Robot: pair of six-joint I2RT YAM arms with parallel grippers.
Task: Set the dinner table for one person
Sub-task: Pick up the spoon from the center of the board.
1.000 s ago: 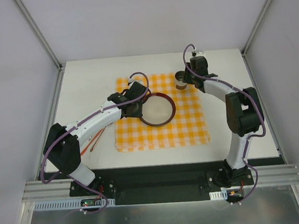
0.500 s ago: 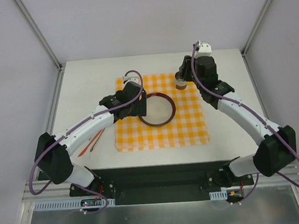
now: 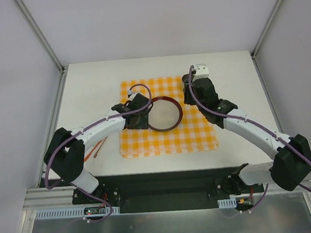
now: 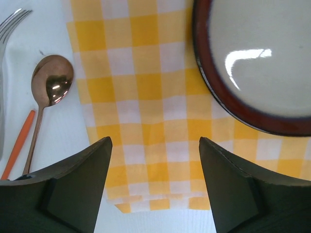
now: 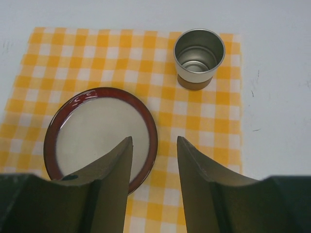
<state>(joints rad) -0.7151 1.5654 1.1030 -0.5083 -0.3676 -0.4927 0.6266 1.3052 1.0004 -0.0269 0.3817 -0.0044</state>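
– Checking grippers first. The left gripper (image 4: 153,145) is spread wide and holds nothing, above the left part of the checkered mat (image 4: 146,97). The right gripper (image 5: 154,141) is also parted and empty, over the mat to the right of the plate (image 5: 99,136). The cup (image 5: 199,58) is upright on the mat at 1 o'clock from the plate. The dinner table (image 3: 88,89) carries all of it.
– Risks from here?
– In the left wrist view the spoon (image 4: 51,87), fork (image 4: 12,19) and orange-handled piece (image 4: 17,145) lie close together off the mat, at 9 o'clock from the plate. A pinch on one could drag its neighbour along. The thin handles lie flat, so the fingers may slip. A low sweep could snag the mat and shift the plate. The right arm could tip the cup.
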